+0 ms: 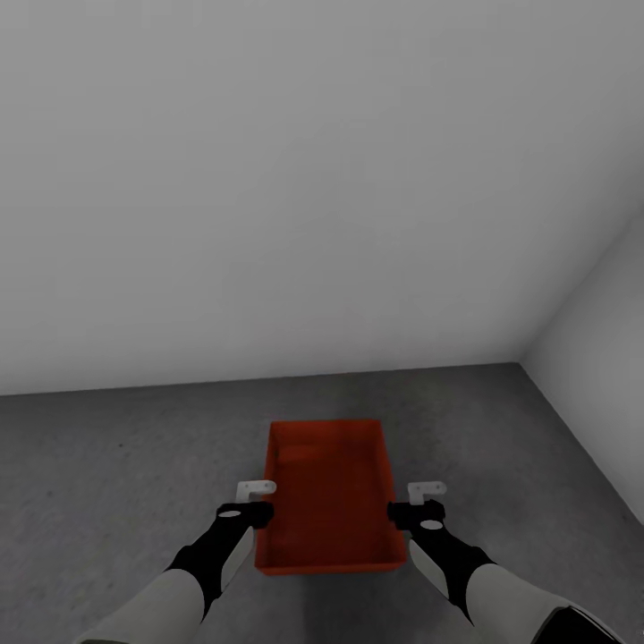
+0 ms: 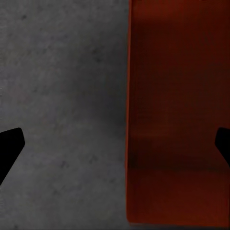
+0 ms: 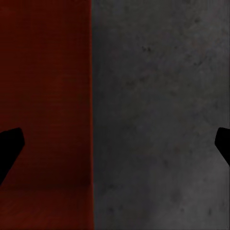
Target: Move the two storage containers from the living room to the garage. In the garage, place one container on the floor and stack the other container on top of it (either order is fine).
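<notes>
Head view: your left gripper (image 1: 255, 501) and right gripper (image 1: 420, 501), both spread wide, straddle the container (image 1: 329, 496) walls at lower centre; lift them straight up from the floor (image 1: 107, 465).

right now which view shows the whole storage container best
The head view: the orange-red storage container shows entire, open top up, on the concrete floor between both grippers. The left wrist view and right wrist view each catch just one side wall.
</notes>
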Controlling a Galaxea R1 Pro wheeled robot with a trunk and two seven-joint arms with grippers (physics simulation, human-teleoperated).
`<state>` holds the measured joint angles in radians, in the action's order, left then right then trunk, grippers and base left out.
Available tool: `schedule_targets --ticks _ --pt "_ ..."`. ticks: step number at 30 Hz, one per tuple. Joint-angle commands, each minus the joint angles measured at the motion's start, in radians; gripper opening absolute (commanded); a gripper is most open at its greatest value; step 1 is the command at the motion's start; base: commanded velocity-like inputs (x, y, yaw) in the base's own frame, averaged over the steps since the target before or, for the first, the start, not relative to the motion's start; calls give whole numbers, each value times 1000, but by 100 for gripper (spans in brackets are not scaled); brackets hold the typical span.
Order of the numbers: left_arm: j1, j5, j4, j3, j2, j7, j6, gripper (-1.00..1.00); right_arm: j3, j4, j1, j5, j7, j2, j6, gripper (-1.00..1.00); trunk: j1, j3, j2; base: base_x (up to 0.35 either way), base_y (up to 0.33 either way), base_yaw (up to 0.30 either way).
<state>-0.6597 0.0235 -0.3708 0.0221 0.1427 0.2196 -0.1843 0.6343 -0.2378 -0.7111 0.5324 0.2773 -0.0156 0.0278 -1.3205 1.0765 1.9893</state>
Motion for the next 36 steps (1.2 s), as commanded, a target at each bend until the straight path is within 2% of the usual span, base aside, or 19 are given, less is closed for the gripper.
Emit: schedule_targets --ticks 1,30,33,36 --pt "0 3 -2 2 0 4 -6 100 8 0 -1 11 5 0 3 100 4 -3 -7 0 0 0" --pt "0 3 -1 2 -2 5 -6 100 8 6 -1 11 5 -1 3 100 115 -93 -210 0 0 0" --pt "0 3 31 2 -1 6 -6 100 9 37 0 12 4 -8 4 100 127 -103 -231 0 0 0" --pt "0 2 117 2 -2 8 2 100 10 130 0 14 1 -26 10 100 138 -112 -252 0 0 0"
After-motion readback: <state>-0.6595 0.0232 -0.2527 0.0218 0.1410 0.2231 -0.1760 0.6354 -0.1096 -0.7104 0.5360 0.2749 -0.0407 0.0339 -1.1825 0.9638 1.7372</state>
